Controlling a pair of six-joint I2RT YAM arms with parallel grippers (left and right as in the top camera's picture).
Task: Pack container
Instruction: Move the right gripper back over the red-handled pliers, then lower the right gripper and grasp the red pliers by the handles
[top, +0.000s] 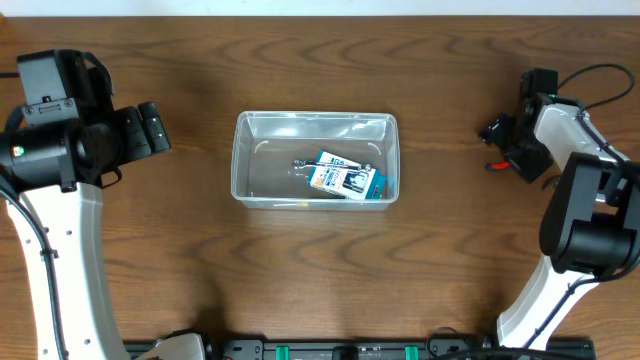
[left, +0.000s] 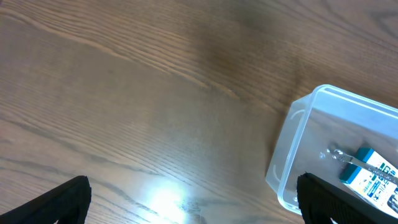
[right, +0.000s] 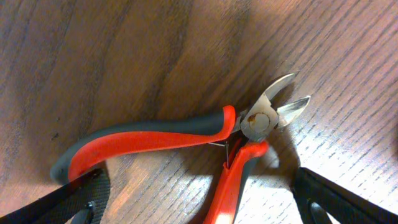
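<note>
The container (top: 238, 160) sat mid-table with a blue packet (top: 345, 178) inside. Near the right edge our right gripper (right: 202, 208), fingers spread, hung over the red-handled cutters (right: 155, 135), whose long axis seemed to lie diagonally to the line between the fingers. Our left gripper (left: 194, 205), spread and empty, was well apart.

The container (left: 292, 143) runs off the right edge of the left wrist view. The cutters (right: 161, 134) lose one red handle at the bottom edge. The print on the packet (top: 345, 177) is too small to read.
</note>
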